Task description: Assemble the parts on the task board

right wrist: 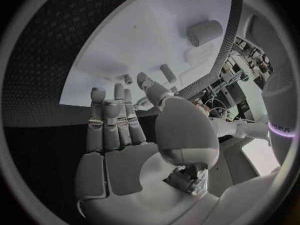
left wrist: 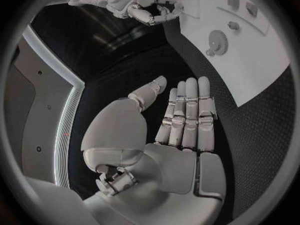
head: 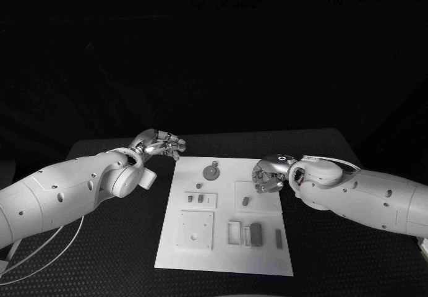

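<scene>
Both silver many-fingered hands, left hand [head: 159, 145] and right hand [head: 270, 174], hover empty with fingers extended beside the white rectangular task board [head: 223, 247], which carries a round grey gear-shaped part [head: 211, 172]

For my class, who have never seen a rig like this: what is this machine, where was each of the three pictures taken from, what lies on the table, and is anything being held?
It is a robot with two white arms ending in silver hands. One picture looks down from its head; the round ones come from cameras at each wrist. On the black table lies a white task board carrying small grey parts, among them a gear. The left hand hovers off the board's far left corner; the right hand is at its right edge. Both hold nothing; the wrist views show flat, empty palms.
</scene>
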